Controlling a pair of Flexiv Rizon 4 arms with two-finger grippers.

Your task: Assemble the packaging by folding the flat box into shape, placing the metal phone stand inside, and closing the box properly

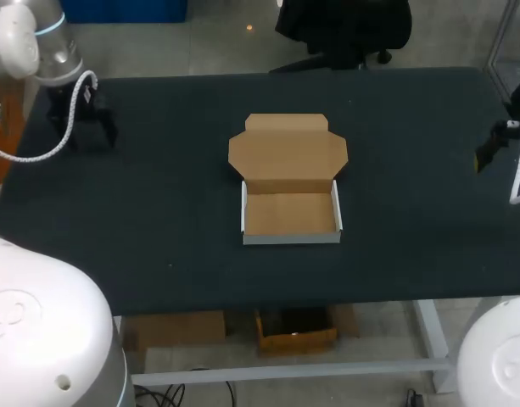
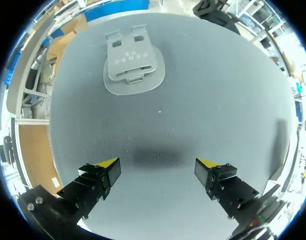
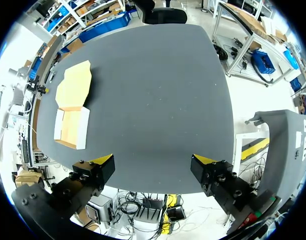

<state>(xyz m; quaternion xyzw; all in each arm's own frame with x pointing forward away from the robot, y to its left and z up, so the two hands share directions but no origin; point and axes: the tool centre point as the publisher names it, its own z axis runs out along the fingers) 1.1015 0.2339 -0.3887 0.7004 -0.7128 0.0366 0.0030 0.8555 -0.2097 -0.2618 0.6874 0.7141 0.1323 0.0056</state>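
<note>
Robotics lab, left arm (image 1: 30,38) and right arm (image 1: 497,352) flanking a dark, metal-framed table (image 1: 158,220)

A brown box (image 1: 291,214) is sitting open in the middle of the dark table (image 1: 158,212). Its lid (image 1: 287,153) is tilted up off the table behind it, and its white sides are standing up. The left arm (image 1: 39,42) is coming in at the far left corner, with a white cable (image 1: 69,129) hanging from it. The right arm (image 1: 501,140) is peeking in at the right edge.
</note>
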